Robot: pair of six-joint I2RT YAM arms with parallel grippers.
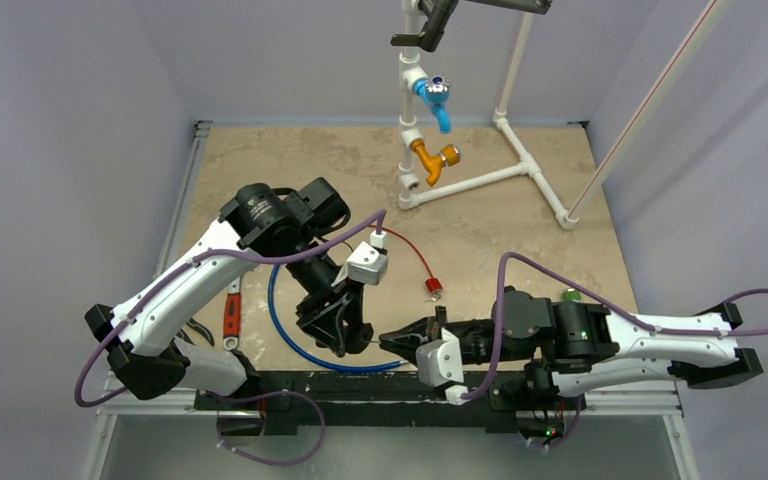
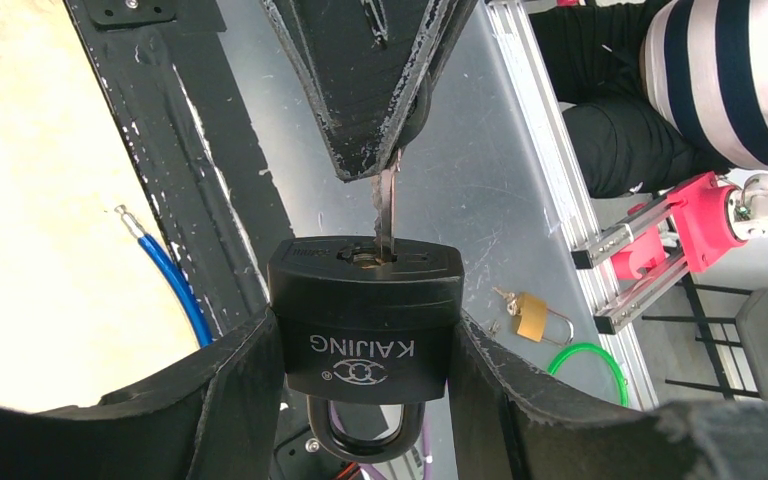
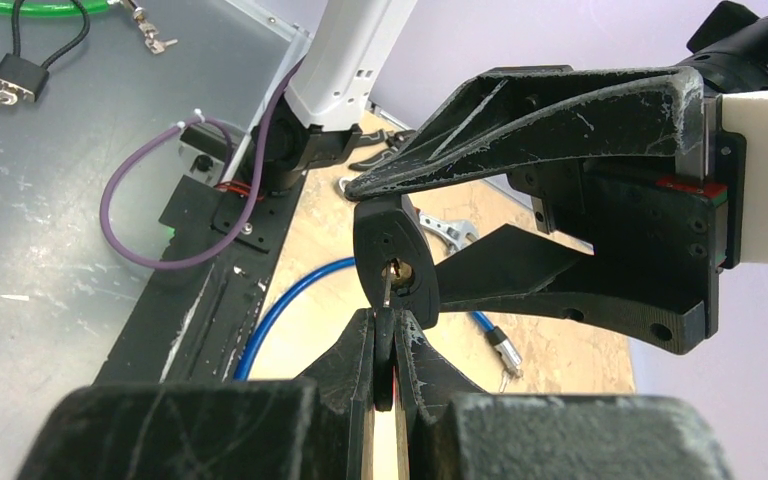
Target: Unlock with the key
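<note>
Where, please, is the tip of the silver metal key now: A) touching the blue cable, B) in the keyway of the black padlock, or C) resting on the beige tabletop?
B: the silver metal key, pinched by the right end effector, has its tip in the black padlock clamped by the left end effector.

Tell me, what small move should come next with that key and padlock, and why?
Probably ease the key deeper into the padlock before any turning. The right pincer is shut on the key, whose tip sits in the keyhole with bare blade showing outside. The left pincer grips the padlock, and its shackle is closed.
</note>
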